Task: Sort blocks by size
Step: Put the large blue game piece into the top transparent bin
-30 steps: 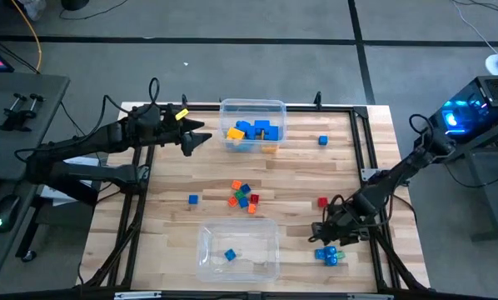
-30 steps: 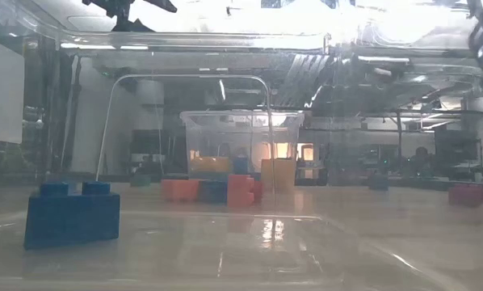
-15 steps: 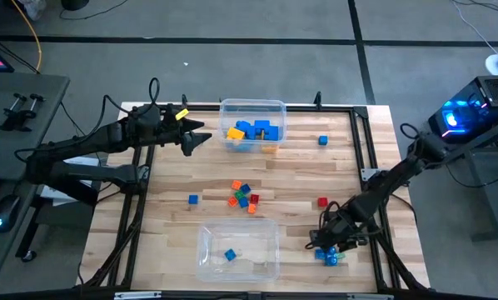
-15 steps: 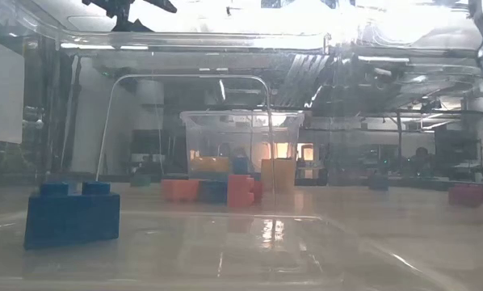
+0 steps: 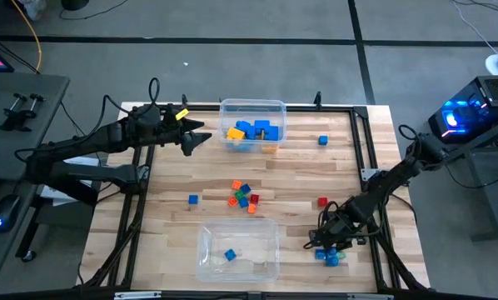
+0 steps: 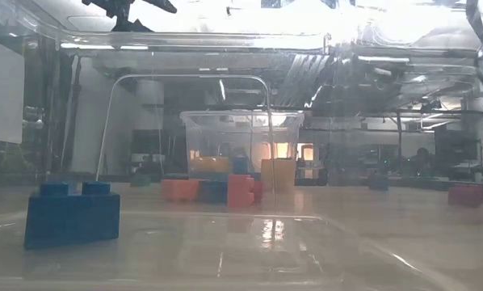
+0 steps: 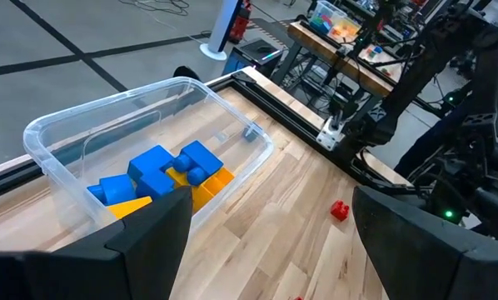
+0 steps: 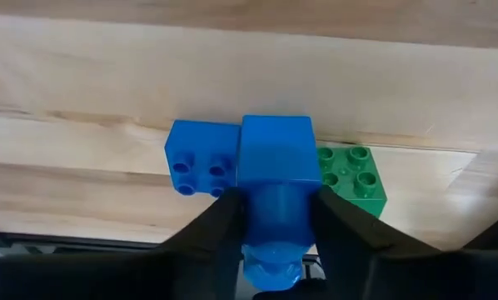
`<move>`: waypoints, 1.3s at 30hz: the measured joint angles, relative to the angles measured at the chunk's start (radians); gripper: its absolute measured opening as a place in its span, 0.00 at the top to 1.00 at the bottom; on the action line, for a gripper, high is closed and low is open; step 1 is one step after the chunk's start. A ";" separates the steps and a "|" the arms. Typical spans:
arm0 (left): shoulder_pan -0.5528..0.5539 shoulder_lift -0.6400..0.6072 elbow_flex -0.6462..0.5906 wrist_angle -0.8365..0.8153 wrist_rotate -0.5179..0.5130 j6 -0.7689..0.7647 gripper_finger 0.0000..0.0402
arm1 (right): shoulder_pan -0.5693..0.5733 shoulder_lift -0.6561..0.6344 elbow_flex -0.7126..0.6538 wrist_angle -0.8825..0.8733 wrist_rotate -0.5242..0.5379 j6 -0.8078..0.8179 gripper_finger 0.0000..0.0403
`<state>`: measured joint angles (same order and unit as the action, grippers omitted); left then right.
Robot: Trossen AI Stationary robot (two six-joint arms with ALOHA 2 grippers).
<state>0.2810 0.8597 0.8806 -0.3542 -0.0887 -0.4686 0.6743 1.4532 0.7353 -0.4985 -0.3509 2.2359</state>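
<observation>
the right pincer is clenched on a blue block low at the bench front right corner, between another blue brick and a green brick. the left pincer hangs spread wide, empty, beside the far bin.

no readable text, labels or numbers

the right tool covers only part of the blue blocks beneath it.

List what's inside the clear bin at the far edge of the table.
The far bin holds several larger blue bricks lying on yellow ones. The blue bricks cover most of the yellow pieces, so an exact count cannot be given. The left gripper hovers beside it, jaws open.
</observation>
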 joint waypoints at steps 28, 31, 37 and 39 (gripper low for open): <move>0.000 0.026 0.000 0.008 -0.014 -0.028 0.21 | -0.714 -0.174 0.438 -0.247 0.586 -1.154 0.73; 0.000 0.051 0.000 0.007 -0.014 -0.028 0.21 | -0.873 -0.130 0.434 -0.030 0.551 -1.359 0.73; 0.000 0.105 0.000 0.007 -0.013 -0.077 0.21 | -1.073 -0.031 0.434 0.281 0.446 -1.502 0.73; 0.000 0.116 0.000 0.007 -0.010 -0.091 0.21 | -1.102 -0.001 0.434 0.301 0.411 -1.512 0.70</move>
<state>0.2807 0.9755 0.8803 -0.3472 -0.0989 -0.5596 -0.4274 1.4521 1.1690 -0.1971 0.0606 0.7242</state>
